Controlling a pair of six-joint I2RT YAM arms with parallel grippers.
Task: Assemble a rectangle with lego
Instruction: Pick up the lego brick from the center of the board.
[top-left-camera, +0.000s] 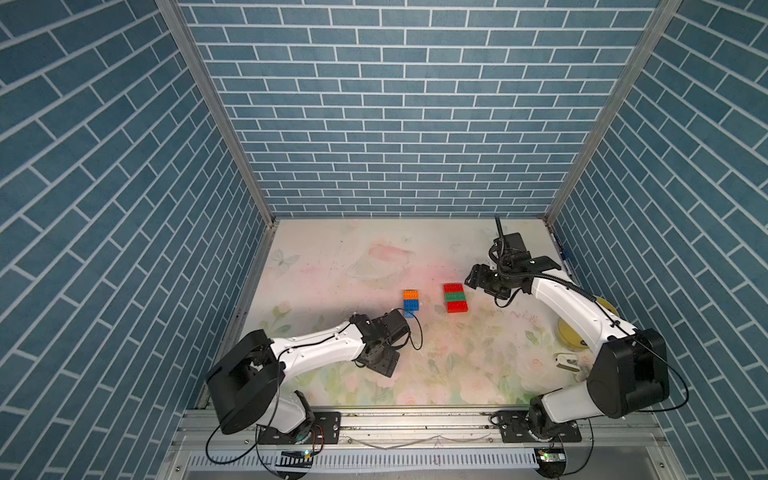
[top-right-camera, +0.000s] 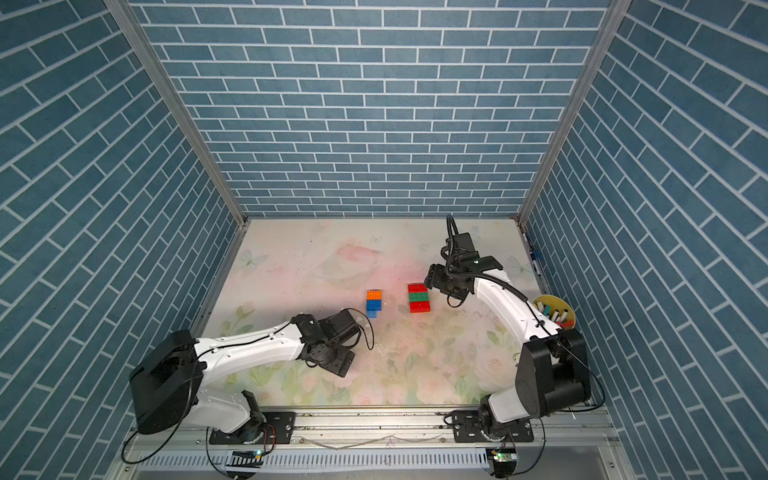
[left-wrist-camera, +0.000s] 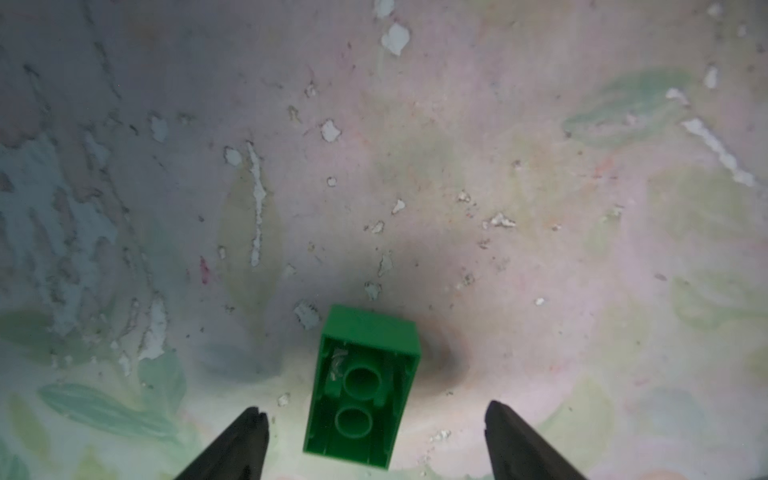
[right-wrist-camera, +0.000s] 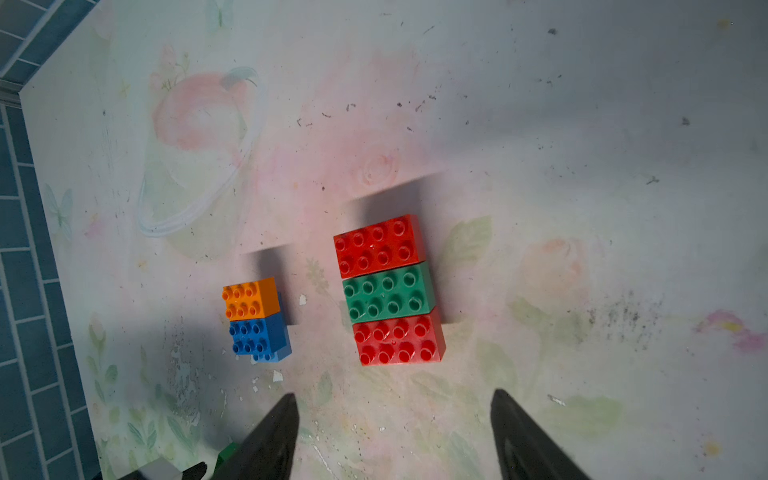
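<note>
The loose green brick (left-wrist-camera: 365, 386) is lying directly under the left gripper (left-wrist-camera: 375, 409). Its hollow underside is facing the wrist camera. Its long axis is running crosswise to the line between the two fingertips, so the jaws would be closing across its short width. The fingers (left-wrist-camera: 245, 444) are standing spread, with a clear gap showing on each side of the brick, and nothing is being pinched. Whether the brick is lying flat on the table (left-wrist-camera: 415, 166) or tilting on an edge is hard to tell.

Taking the red-green-red row (top-left-camera: 456, 298) as the landmark, the left gripper and its brick are sitting on the arm-base side of the row, off toward the left arm. Both top views are hiding them beneath the wrist, which is pointing steeply down while the left forearm (top-left-camera: 324, 347) is reaching low across the table. The orange-and-blue cluster (top-left-camera: 410, 302) is sitting near the row, apart from it, on the left arm's side. The right gripper (right-wrist-camera: 395, 411) is hanging just beside the row's opposite side, spread and empty, looking down on both groups.

The left arm is clearly the nearer one, so the pick looks like its job. As the brick is showing its underside, it will probably need turning over before joining the row.
</note>
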